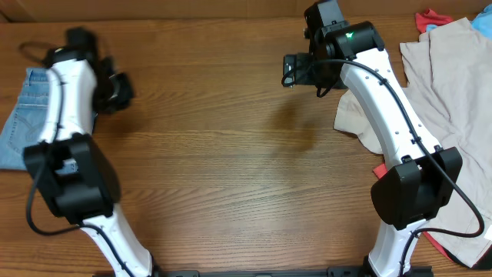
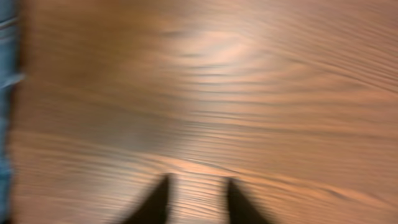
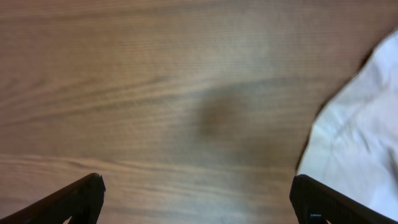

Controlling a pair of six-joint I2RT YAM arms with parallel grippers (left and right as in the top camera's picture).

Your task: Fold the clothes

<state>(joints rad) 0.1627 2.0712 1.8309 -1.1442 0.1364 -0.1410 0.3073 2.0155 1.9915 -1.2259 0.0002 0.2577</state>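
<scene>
The light blue denim jeans (image 1: 19,115) lie folded at the far left table edge, partly hidden under my left arm. They show as a blurred blue strip at the left edge of the left wrist view (image 2: 5,93). My left gripper (image 1: 123,88) is to the right of the jeans, over bare wood. Its fingers (image 2: 196,199) are apart with nothing between them. My right gripper (image 1: 290,71) hovers over bare wood at the back right of centre. Its fingers (image 3: 196,193) are wide open and empty.
A beige cloth garment (image 1: 453,92) covers the right side of the table, and its edge shows in the right wrist view (image 3: 360,143). A small red cloth (image 1: 430,17) lies at the back right. The brown wooden table (image 1: 231,154) spans the middle.
</scene>
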